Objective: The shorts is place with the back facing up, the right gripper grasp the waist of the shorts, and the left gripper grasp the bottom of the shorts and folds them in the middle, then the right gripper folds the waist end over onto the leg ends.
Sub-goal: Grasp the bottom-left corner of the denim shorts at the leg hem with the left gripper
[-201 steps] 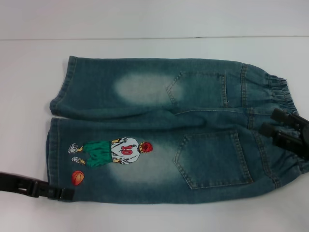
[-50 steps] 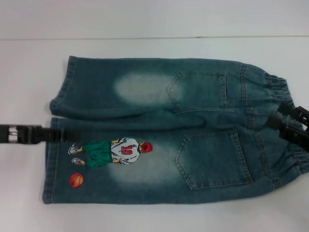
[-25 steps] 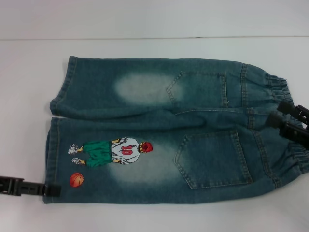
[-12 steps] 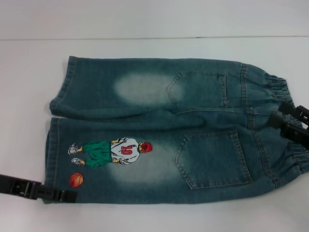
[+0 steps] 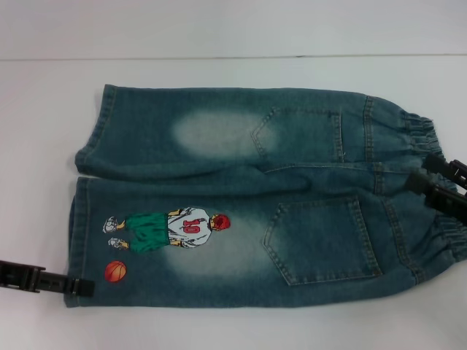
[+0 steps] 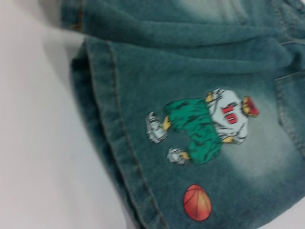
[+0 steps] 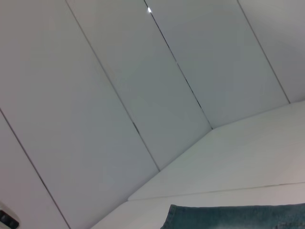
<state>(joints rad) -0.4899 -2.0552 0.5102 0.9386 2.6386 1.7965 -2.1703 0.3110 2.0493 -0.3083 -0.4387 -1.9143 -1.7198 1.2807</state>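
Across the white table the denim shorts lie flat, long axis sideways: leg hems towards the left gripper, touching the near hem corner, waistband under the right gripper. The right gripper does not grip the cloth; whether the left gripper grips it I cannot tell.

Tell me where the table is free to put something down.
The table is bare beyond the shorts, and left of their leg hems. It is crowded at the waistband by the right gripper and the near hem corner by the left gripper.
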